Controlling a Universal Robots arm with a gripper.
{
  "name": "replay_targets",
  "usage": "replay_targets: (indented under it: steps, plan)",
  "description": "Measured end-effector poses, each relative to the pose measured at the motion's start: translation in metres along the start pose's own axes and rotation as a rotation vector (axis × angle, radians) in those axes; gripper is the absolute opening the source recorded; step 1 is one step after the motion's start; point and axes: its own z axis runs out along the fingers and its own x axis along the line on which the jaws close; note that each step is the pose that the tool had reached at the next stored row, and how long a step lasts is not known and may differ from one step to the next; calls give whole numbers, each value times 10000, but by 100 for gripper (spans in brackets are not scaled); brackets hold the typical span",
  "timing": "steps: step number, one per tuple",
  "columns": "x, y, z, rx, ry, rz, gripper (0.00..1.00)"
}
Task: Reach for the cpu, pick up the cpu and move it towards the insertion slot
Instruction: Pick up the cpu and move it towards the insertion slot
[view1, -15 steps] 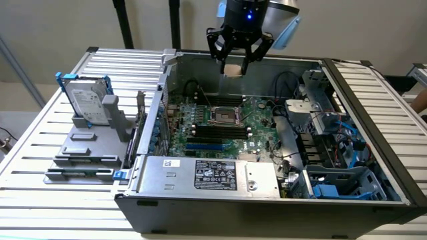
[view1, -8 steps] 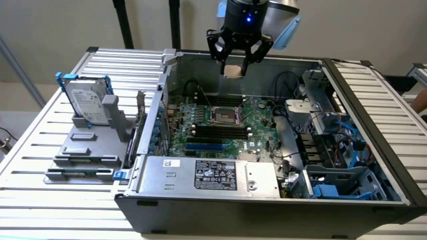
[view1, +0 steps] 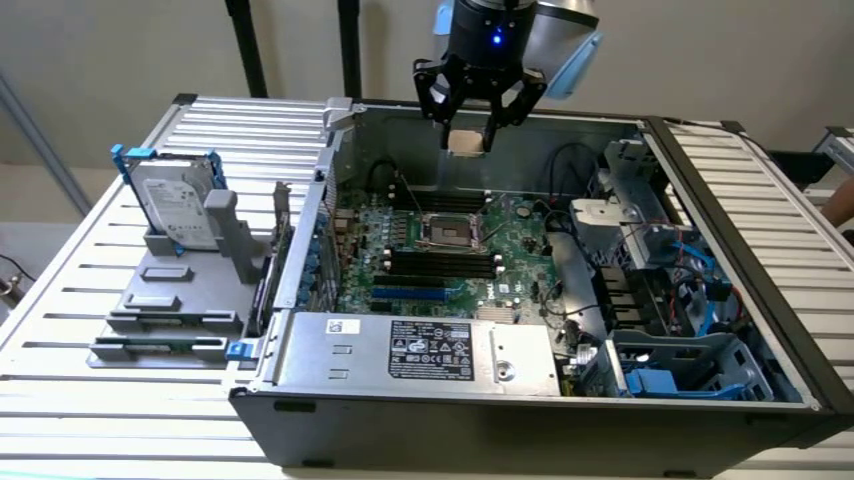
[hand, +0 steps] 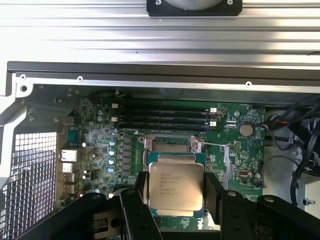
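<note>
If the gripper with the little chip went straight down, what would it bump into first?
Probably the insertion slot. The gripper holds the cpu above the green board, roughly over that socket, though depth is hard to judge.

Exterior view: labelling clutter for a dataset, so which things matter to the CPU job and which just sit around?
Job:
- cpu, held in the end effector
- insertion slot

Lying about:
- hard drive
- memory slots
- power supply

I see the small square cpu (hand: 174, 186), brushed silver metal on top, pale tan underneath. Matt black plastic-looking gripper (view1: 469, 142) fingers. The shiny metal-framed insertion slot (view1: 449, 233) sits in a glossy green circuit board (view1: 514, 255).
</note>
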Motion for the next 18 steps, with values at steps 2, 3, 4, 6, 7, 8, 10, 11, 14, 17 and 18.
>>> replay_targets:
  steps: [2, 3, 4, 6, 7, 8, 10, 11, 14, 17, 18]
  plan:
    - [0, 0, 0, -1, 0, 1, 55]
    - [1, 0, 0, 0, 2, 1, 55]
    - [0, 0, 0, -1, 1, 1, 55]
    - [1, 0, 0, -1, 2, 2, 55]
    - [0, 0, 0, -1, 3, 1, 55]
    - [0, 0, 0, -1, 3, 2, 55]
    - [0, 0, 0, 0, 3, 2, 55]
    - [0, 0, 0, 0, 4, 2, 55]
    - [0, 0, 0, -1, 5, 2, 55]
    - [0, 0, 0, -1, 6, 2, 55]
    - [0, 0, 0, 0, 7, 2, 55]
